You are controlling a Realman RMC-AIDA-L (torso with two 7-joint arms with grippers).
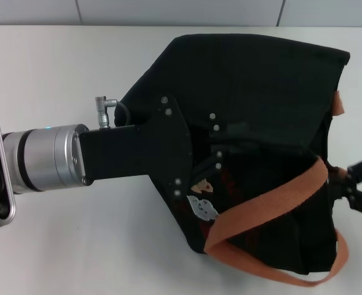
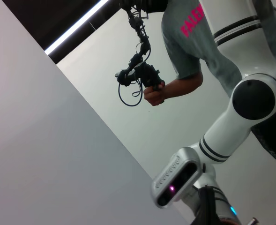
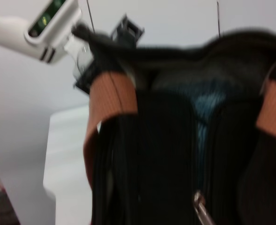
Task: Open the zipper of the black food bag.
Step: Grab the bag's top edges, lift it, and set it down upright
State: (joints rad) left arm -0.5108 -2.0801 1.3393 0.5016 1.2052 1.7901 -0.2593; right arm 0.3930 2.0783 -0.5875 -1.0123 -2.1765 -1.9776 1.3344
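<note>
The black food bag [image 1: 260, 92] lies on its side on the white table, one orange-brown handle [image 1: 273, 203] looping across its front. My left gripper [image 1: 214, 153] reaches in from the left and grips the edge of the bag's black flap. At the bag's right side my right gripper [image 1: 340, 182] has its fingers drawn together. In the right wrist view the zipper [image 3: 201, 154] runs down the bag, parted at its far end over a bluish lining [image 3: 208, 103]. Its silver pull tab [image 3: 201, 210] sits at the near end, toward my right gripper.
The white table [image 1: 58, 74] has bare room left of and behind the bag. A grey wall [image 1: 168, 9] stands at the back. The left wrist view shows a person [image 2: 184, 42] holding a camera rig beside the robot's body [image 2: 250, 98].
</note>
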